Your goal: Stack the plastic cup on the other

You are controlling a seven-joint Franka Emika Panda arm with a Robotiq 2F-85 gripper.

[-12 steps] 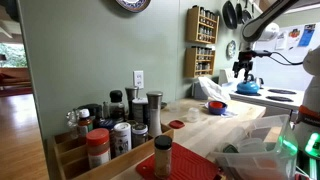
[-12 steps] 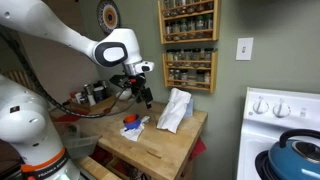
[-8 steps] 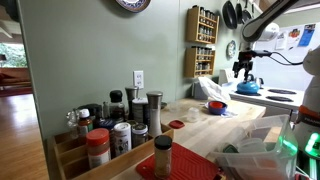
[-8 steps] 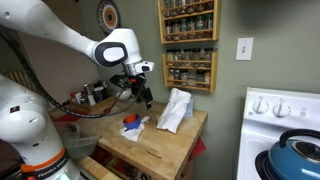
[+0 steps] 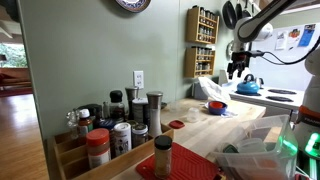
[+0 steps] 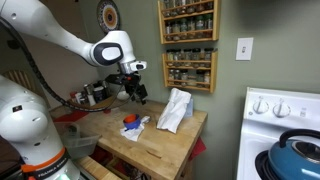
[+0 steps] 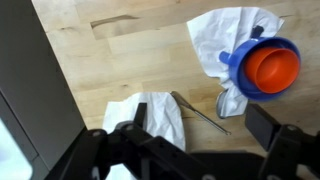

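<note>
Though seen only from above in the wrist view, reads as nested: orange plastic cup (image 7: 273, 68) within the rim of the blue cup (image 7: 238, 60). Rests on crumpled white paper (image 7: 225, 30) on the wooden table (image 7: 110, 60). Close by, a thin metal rod (image 7: 200, 110) and a second white wad (image 7: 160, 115). Higher up, clear of the cups: gripper (image 7: 197, 130), jaws spread wide, gripping nothing. Hangs wrist-down from the bent white arm (image 6: 60, 35) in an exterior view.
</note>
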